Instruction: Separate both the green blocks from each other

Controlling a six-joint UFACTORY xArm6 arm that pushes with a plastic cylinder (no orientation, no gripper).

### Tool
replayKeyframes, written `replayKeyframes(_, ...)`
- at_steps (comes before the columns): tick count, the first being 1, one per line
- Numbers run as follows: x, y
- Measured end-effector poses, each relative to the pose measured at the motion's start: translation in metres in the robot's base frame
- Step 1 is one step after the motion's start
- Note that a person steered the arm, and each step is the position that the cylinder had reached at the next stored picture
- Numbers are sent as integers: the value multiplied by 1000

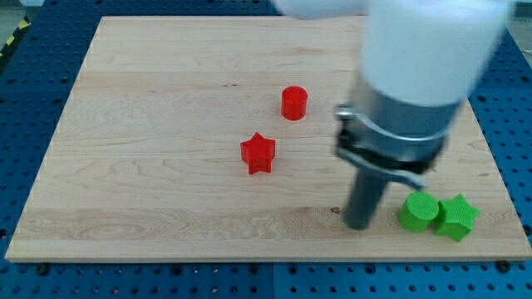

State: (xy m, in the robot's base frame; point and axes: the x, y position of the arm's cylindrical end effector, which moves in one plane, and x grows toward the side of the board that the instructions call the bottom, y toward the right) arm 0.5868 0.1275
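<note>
A green cylinder and a green star sit touching each other near the board's bottom right corner. The cylinder is on the left, the star on the right. My tip rests on the board just to the left of the green cylinder, a short gap apart from it. The rod rises from there into the large grey and white arm body at the view's top right.
A red cylinder stands near the board's middle, and a red star lies below and left of it. The wooden board ends close below and right of the green blocks, with blue perforated table beyond.
</note>
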Motion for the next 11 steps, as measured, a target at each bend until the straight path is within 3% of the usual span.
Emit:
replayKeyframes(1, 15, 42)
replayKeyframes(2, 29, 44)
replayKeyframes(3, 31, 45)
replayKeyframes(5, 32, 121)
replayKeyframes(6, 30, 130)
replayKeyframes(11, -15, 26)
